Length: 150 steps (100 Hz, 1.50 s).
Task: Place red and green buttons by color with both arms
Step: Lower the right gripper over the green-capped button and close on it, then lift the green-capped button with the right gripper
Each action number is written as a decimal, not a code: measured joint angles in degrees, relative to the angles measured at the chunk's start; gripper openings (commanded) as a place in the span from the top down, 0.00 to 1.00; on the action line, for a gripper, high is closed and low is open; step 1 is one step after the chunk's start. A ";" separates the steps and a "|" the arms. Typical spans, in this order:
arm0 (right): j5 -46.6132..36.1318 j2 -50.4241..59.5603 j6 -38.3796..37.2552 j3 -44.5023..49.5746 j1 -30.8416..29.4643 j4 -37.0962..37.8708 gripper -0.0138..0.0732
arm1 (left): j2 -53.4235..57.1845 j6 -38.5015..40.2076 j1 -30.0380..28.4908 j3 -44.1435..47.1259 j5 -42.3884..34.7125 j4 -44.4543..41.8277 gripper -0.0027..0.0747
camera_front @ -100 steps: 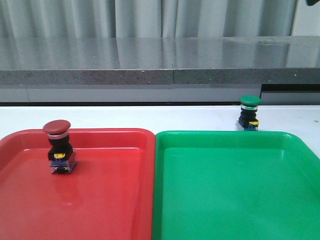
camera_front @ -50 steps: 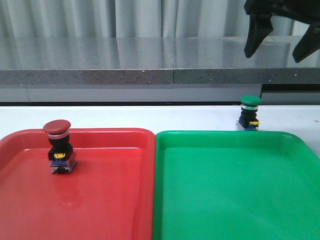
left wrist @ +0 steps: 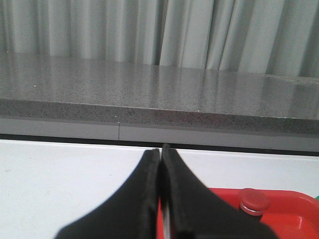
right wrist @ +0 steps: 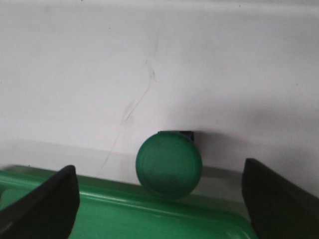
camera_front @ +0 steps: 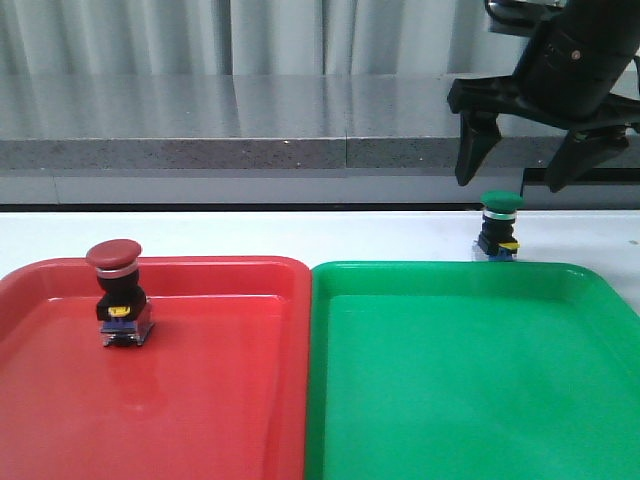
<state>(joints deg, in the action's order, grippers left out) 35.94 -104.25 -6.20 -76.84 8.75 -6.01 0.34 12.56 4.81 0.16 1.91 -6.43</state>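
The green button (camera_front: 499,226) stands upright on the white table just behind the green tray's far rim (camera_front: 440,268). My right gripper (camera_front: 512,183) hangs open right above it, a finger on each side and clear of it. In the right wrist view the green cap (right wrist: 169,164) lies between the spread fingertips (right wrist: 47,199). The red button (camera_front: 118,292) stands upright in the red tray (camera_front: 200,400), at its back left. My left gripper (left wrist: 160,152) is shut and empty; it does not show in the front view. The red cap (left wrist: 253,200) shows beside it.
The red tray and green tray (camera_front: 470,390) lie side by side at the front of the white table. A grey stone ledge (camera_front: 300,140) runs along the back, with curtains behind it. White table (camera_front: 300,235) lies between the trays and the ledge.
My right arm has come into the front view from the top right and dropped down over the green button, fingers spread. The buttons and trays have not moved.
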 measured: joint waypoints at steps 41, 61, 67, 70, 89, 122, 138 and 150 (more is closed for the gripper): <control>-1.96 -4.02 0.00 -0.29 0.00 0.00 0.09 | 0.00 0.00 0.00 0.00 0.00 0.00 0.99; -3.39 -4.14 0.00 -0.50 0.00 0.00 0.10 | 0.00 0.00 0.00 0.00 0.00 0.00 0.99; -3.53 -4.51 0.00 -0.50 0.00 0.00 0.13 | 0.00 0.00 0.00 0.00 0.00 0.00 0.99; -3.53 -4.69 0.00 -0.50 0.00 0.00 0.16 | 0.00 0.00 0.00 0.00 0.00 0.00 0.99; -3.63 -5.83 0.00 -0.50 0.00 0.00 0.36 | 0.00 0.00 0.00 0.00 0.00 0.00 0.99; -3.63 -6.15 0.00 -0.61 0.00 0.00 0.61 | 0.00 0.00 0.00 0.00 0.00 0.00 0.99; -0.38 -6.15 0.00 -2.63 0.00 0.00 0.61 | 0.00 0.00 0.00 0.00 0.00 0.00 0.99; 2.33 -4.17 0.00 -4.24 0.00 0.00 0.61 | 0.00 0.00 0.00 0.00 0.00 0.00 0.99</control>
<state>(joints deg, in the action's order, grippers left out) 38.27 -108.42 -6.20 -81.08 8.75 -6.01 0.34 12.56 4.81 0.16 1.91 -6.43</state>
